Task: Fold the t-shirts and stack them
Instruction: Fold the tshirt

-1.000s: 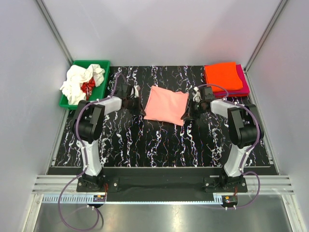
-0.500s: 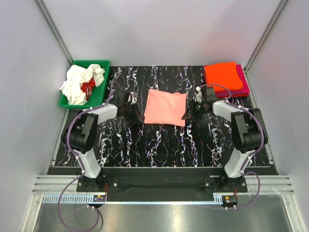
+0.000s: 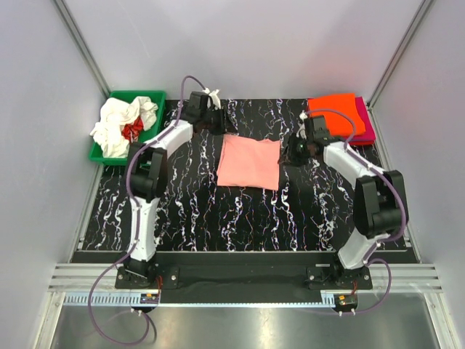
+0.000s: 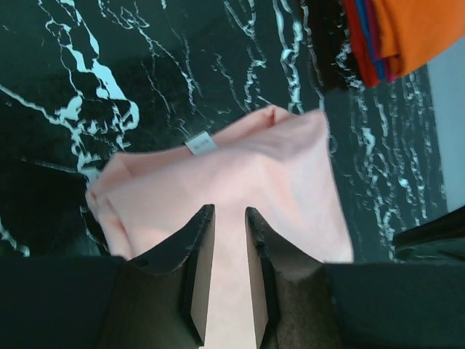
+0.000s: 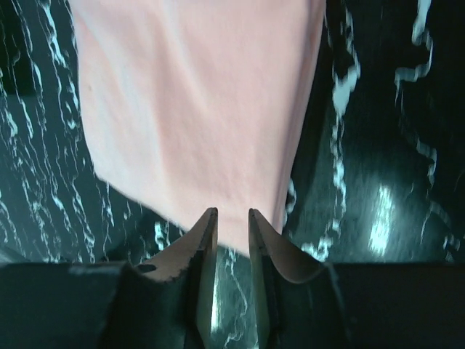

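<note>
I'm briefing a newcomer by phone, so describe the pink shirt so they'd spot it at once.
Near the middle of the black marbled table lies the salmon-pink t-shirt, folded into a flat rectangle. Unlike the orange shirt stacked at the far right corner and the crumpled white shirts in the green bin, it lies alone.

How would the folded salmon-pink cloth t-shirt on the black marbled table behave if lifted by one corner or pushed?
The folded salmon-pink cloth t-shirt would probably droop and unfold, since its layered edges look soft and loose in the left wrist view. It seems light: thin, lying flat. Pushed, it would likely bunch rather than slide, given its faint creases.
</note>
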Controlling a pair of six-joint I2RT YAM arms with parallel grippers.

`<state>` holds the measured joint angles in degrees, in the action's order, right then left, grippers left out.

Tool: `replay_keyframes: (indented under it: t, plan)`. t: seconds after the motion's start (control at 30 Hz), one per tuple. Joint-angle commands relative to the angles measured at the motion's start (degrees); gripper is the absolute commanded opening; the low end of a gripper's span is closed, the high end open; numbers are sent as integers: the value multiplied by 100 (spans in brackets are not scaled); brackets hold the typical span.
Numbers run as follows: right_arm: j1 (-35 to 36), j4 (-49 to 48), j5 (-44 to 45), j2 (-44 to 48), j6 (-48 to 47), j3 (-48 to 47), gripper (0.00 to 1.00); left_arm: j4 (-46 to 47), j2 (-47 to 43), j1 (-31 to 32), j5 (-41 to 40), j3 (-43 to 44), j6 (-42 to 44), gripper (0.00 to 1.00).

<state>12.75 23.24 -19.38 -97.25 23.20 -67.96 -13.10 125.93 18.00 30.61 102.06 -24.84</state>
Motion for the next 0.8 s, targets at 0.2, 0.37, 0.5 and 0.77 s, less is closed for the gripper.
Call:
replay_keyframes:
  t: [0.2,0.37,0.5,0.77]
  plan:
    - [-282,-303,-57,-1928,-510,-2104,36,-351,1179,-376,34,1167,260,29]
    - [-370,-294,-268,-2788,-703,-2765,35,-316,1557,-481,23,1474,384,31]
    - [-379,-312,-488,-3150,-773,-3188,34,-211,1742,-525,410,1747,287,35]
    - [-484,-189,-260,-2615,-536,-2943,39,-559,583,-613,245,1326,269,41]
